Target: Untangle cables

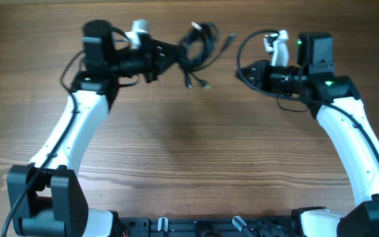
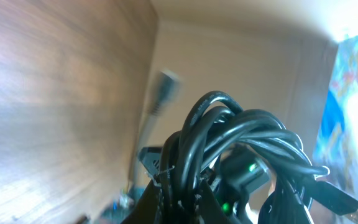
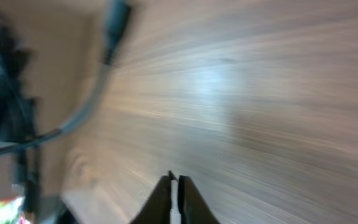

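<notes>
Since the left gripper (image 1: 175, 55) has its jaws clamped on the cables (image 1: 199, 41), one knotted bundle by the far edge of the bench (image 1: 189, 151), nothing looks separated yet imo. Right gripper (image 3: 176, 185) sits further right along that edge, jaws pressed together, empty.

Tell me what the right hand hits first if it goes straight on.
Probably the bare wooden table: the shut right hand points at open wood. The blurred cable plug lies off to the side of that line, though depth is unclear.
</notes>
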`<action>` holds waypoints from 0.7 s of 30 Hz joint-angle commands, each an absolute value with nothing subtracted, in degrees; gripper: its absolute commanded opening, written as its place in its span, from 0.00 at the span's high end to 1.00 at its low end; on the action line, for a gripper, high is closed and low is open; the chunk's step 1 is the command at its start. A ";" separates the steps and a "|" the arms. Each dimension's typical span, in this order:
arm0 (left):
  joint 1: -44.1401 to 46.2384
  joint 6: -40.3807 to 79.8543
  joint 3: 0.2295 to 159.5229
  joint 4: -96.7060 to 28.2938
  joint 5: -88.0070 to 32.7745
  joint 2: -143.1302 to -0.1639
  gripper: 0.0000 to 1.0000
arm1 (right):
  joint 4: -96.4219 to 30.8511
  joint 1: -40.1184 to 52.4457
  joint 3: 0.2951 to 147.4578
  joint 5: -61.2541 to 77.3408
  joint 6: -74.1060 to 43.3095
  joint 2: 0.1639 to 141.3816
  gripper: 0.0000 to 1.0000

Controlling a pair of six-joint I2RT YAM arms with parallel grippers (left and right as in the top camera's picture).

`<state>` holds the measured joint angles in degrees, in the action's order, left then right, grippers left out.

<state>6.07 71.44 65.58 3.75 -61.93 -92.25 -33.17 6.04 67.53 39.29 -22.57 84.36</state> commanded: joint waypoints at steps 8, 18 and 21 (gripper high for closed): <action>6.11 66.19 66.76 0.34 -57.95 -90.94 0.96 | -32.45 5.91 67.29 40.62 -12.01 84.68 0.86; 14.41 18.63 66.76 -16.60 -23.73 -90.94 0.96 | -31.05 5.98 67.29 49.78 -1.26 81.19 0.49; 19.79 4.67 66.76 -16.03 -16.25 -90.91 0.96 | -29.50 5.98 67.29 49.82 -1.30 81.19 0.44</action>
